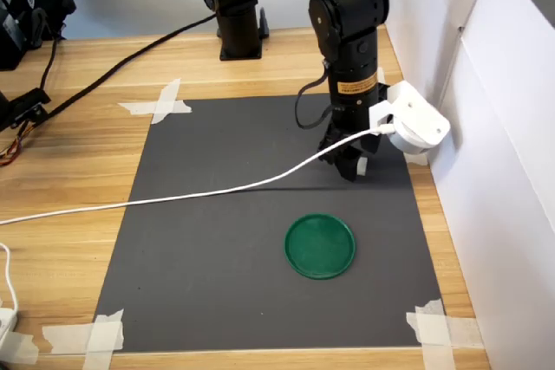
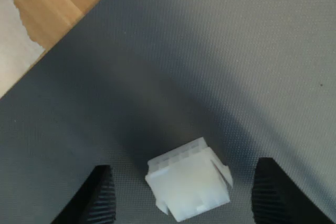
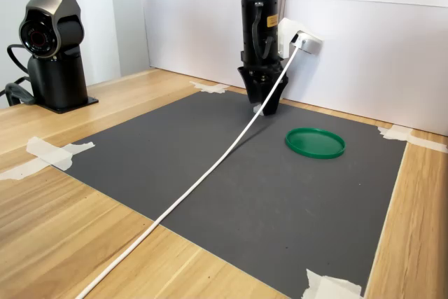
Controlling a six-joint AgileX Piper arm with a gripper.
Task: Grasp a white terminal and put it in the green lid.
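1. The tool (image 2: pixel 184 192) is open; its two dark ribbed fingers (image 2: pixel 102 195) stand on either side of the white terminal (image 2: pixel 189 184), not touching it.
2. The white terminal lies on the dark grey mat (image 1: pixel 217 240), near the mat's far corner beside the white wall (image 1: pixel 512 171).
3. The green lid (image 1: pixel 320 245) lies flat on the mat, well apart from the terminal, closer to the worktop (image 1: pixel 69 171) front edge.
4. A yellow label (image 1: pixel 355 87) is on the arm; its writing cannot be read.

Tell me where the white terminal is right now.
In the wrist view the white terminal lies on the dark mat between the open fingers, neither touching it.
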